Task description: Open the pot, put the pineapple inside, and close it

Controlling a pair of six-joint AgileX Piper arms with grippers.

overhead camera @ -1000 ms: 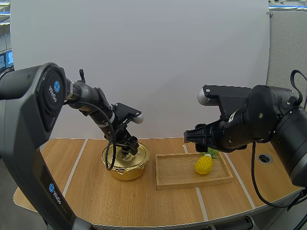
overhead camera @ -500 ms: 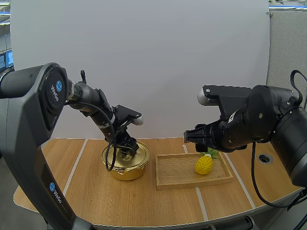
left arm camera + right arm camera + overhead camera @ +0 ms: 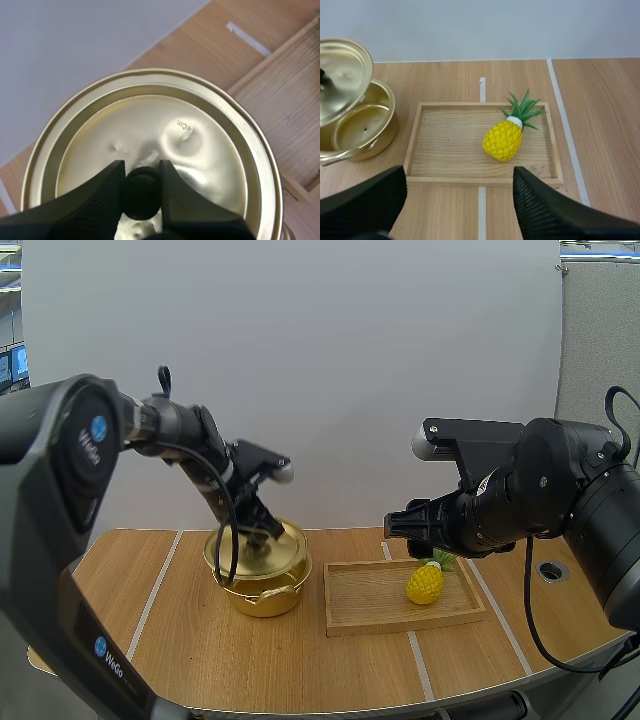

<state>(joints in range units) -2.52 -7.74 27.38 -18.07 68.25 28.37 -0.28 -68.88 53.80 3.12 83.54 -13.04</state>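
— Starting nearest the left jaws: clamping on what?

— Clenching on the black knob (image 3: 141,192) of the lid (image 3: 280,552), squeezing it squarely from both sides. Holding the lid tilted beneath those jaws, hanging over the gold pot (image 3: 265,595) directly below, baring the pot's inside on the side toward the tray. Not managing to tell contact from gap between the lid's low edge and the pot's rim.

— Judging the step in hand as what?

— Judging it as opening the pot, partway done. Probably needing a straight rise first, clearing the rim before any sideways swing, otherwise risking dragging the pot along the bench (image 3: 200,660). Probably worth keeping the pinch firm, dealing with a small round knob and an off-level lid. Likely best parking the lid on bare bench beyond the left jaws, away from the tray, leaving the pot's mouth free for the right jaws.

— Moving out to those right jaws?

— Standing released, spread wide, hanging above the near rim of the wooden tray (image 3: 450,181). Seeing the pineapple (image 3: 504,140) just ahead of them, lying on its side inside the tray, leaves pointing away from them, not yet in the pot. Seeing the pot well off to one side of them.

— Counting up?

— Counting one pot, one lid, one knob, one pineapple, one tray, two pairs of jaws.
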